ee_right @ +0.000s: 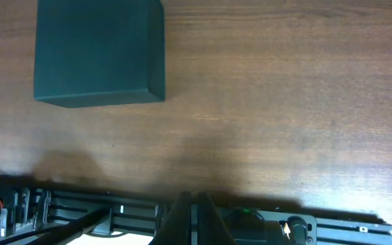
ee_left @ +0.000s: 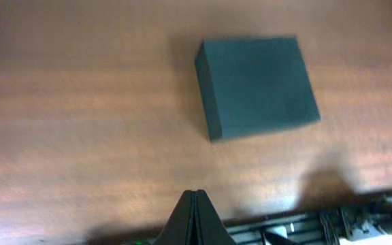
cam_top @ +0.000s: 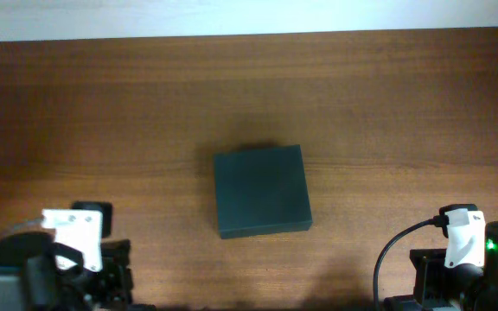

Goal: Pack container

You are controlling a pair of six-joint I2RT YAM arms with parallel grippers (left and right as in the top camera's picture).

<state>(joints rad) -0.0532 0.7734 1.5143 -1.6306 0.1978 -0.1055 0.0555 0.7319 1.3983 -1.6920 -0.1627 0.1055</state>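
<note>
What I can't see from here
Ahead and left of the jaws of my right gripper (ee_right: 190, 199), the container (ee_right: 97, 51) runs off the top edge. Ahead of the left gripper (ee_left: 193, 196), everything's blurred; I can't tell which side opens.

— What's carrying it all?
— A wooden table (cam_top: 102, 104), brown, with the grain running left to right.
— And on it?
— The container (cam_top: 261, 191), a dark green-black box with its lid shut, lying flat near the middle.
— Square to the edge?
— Turned a touch.
</note>
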